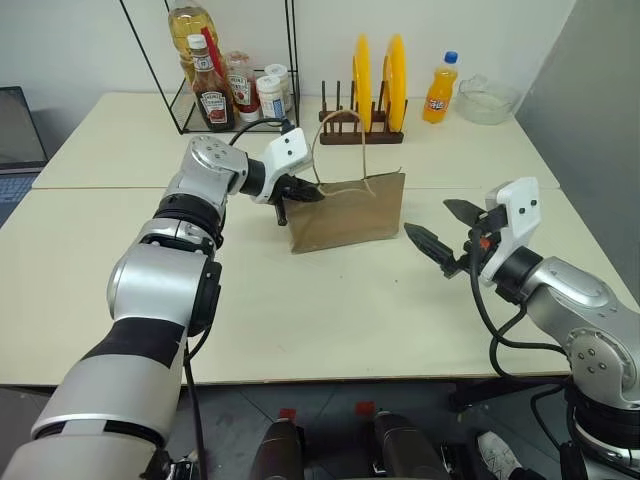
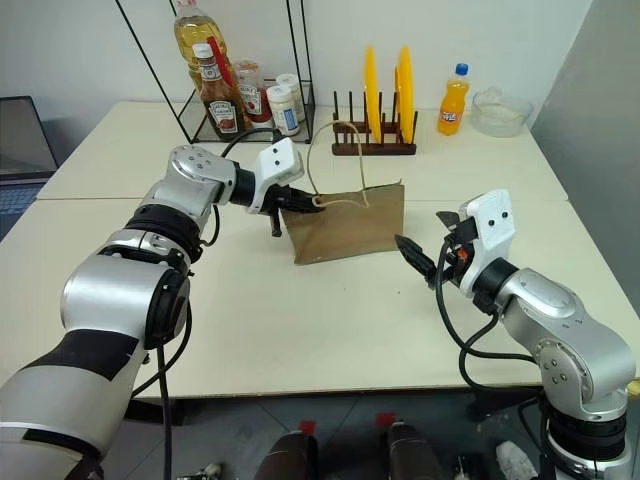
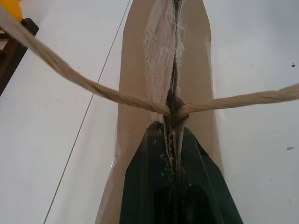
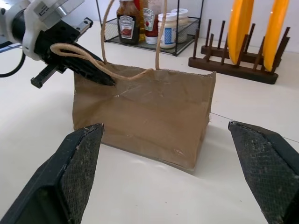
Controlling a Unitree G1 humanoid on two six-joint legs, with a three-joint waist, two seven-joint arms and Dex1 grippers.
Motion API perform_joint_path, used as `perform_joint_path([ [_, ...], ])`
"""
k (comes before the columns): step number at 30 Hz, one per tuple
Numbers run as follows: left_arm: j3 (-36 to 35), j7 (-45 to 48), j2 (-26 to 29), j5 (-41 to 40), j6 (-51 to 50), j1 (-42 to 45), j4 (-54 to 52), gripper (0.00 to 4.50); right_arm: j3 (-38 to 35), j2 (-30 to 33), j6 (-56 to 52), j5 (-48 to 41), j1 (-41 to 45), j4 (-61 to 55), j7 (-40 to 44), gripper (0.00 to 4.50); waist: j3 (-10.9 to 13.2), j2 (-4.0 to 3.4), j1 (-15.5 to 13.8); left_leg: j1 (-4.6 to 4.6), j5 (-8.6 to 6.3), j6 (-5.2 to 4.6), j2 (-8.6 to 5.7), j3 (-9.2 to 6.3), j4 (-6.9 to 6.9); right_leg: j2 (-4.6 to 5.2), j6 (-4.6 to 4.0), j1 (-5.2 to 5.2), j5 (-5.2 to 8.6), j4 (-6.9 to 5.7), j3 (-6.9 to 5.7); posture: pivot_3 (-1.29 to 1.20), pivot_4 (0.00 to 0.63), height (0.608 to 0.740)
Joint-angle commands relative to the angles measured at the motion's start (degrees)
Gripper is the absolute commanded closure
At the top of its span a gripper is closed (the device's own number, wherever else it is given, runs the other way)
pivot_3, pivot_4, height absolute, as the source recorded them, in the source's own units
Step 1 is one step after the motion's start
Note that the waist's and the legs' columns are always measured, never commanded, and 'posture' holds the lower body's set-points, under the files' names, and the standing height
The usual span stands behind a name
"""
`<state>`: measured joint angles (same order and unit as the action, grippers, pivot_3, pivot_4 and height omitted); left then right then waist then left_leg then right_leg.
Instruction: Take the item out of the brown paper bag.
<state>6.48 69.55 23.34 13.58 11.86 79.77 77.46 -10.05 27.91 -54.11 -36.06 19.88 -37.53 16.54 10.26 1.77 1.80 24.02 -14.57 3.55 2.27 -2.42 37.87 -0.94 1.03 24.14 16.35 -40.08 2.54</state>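
The brown paper bag point(image 1: 348, 212) stands mid-surface, in front of the plate rack point(image 1: 362, 128). The left claw point(image 1: 303, 190) is shut on the bag's top edge beside one cord handle point(image 4: 79, 52); the right claw point(image 1: 440, 232) waits wide open and empty, near the bag's other end. The cola bottle is presumably inside, unseen. A hard pull could tip or tear the bag. The pale surface point(image 1: 330, 310) also carries a condiment rack point(image 1: 235, 85) behind the bag.

Bag point(image 1: 348, 212) mid-table point(image 1: 300, 300), rack point(image 1: 362, 133) behind.
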Motion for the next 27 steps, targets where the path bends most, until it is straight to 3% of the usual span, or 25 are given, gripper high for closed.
perform_joint_path([
  [1, -0.26, -1.93, -0.55, 0.04, 2.48, 0.24, -0.73, 4.48, -0.85, 0.14, 0.83, -0.24, 0.64, -1.3, -0.62, 0.0, 0.0, 0.0, -0.01, 0.0, 0.0, 0.0, 0.0, 0.0, 0.0, 0.0, 0.0, -0.01, 0.0, 0.0, 0.0, 0.0, 0.15, 0.74],
  [2, -0.29, -2.04, -0.54, 0.14, 2.72, 0.14, -0.73, 4.48, -0.68, 0.14, 0.83, -0.26, 0.68, -1.29, -0.71, 0.0, 0.0, 0.0, -0.01, -0.01, 0.0, 0.0, -0.01, 0.0, 0.0, 0.01, 0.0, -0.02, 0.0, 0.0, 0.0, 0.0, 0.15, 0.74],
  [7, -1.51, -1.26, 0.12, -1.1, 2.94, 0.28, -1.0, 3.23, 0.67, 0.02, 1.57, 0.05, 1.7, 0.52, 0.19, 0.0, 0.0, 0.0, 0.0, -0.01, 0.0, 0.0, -0.02, -0.01, 0.01, 0.01, 0.0, -0.03, 0.0, 0.0, 0.0, 0.0, 0.15, 0.74],
  [11, -2.76, 0.22, 1.86, -2.35, 2.67, 1.12, -1.45, 1.92, 2.16, 0.02, 2.52, 0.38, 2.76, 2.22, 1.38, 0.0, 0.0, 0.0, 0.04, -0.03, 0.0, 0.0, -0.02, -0.02, 0.01, 0.0, 0.0, -0.03, 0.0, -0.01, -0.01, 0.0, 0.15, 0.74],
  [17, -5.01, 7.32, 8.83, -5.55, 1.3, 2.79, -4.17, 0.12, 4.1, 1.2, 5.3, 1.41, 6.35, 8.07, 6.38, 0.0, 0.0, 0.0, 0.27, -0.05, 0.01, 0.0, -0.01, -0.01, 0.0, -0.01, 0.0, -0.02, 0.0, -0.03, -0.01, 0.0, 0.15, 0.74],
  [25, -9.18, 11.17, 18.27, -11.87, -8.47, -1.66, -13.83, 0.02, 7.88, 2.34, 12.78, 5.65, 17.45, 23.99, 15.63, 0.0, 0.02, -0.03, 0.47, -0.09, 0.01, 0.0, 0.02, -0.01, 0.04, 0.01, 0.0, -0.03, 0.0, -0.06, -0.02, 0.0, 0.15, 0.74],
  [27, -12.68, 12.08, 20.61, -17.72, -21.07, -12.42, -30.16, 0.01, 10.16, 1.7, 17.02, 9.33, 25.4, 35.65, 18.56, 0.18, 0.03, -0.11, 0.72, -0.11, 0.01, 0.0, 0.04, -0.01, 0.04, 0.01, 0.0, -0.04, 0.0, -0.06, -0.02, 0.0, 0.15, 0.74],
])
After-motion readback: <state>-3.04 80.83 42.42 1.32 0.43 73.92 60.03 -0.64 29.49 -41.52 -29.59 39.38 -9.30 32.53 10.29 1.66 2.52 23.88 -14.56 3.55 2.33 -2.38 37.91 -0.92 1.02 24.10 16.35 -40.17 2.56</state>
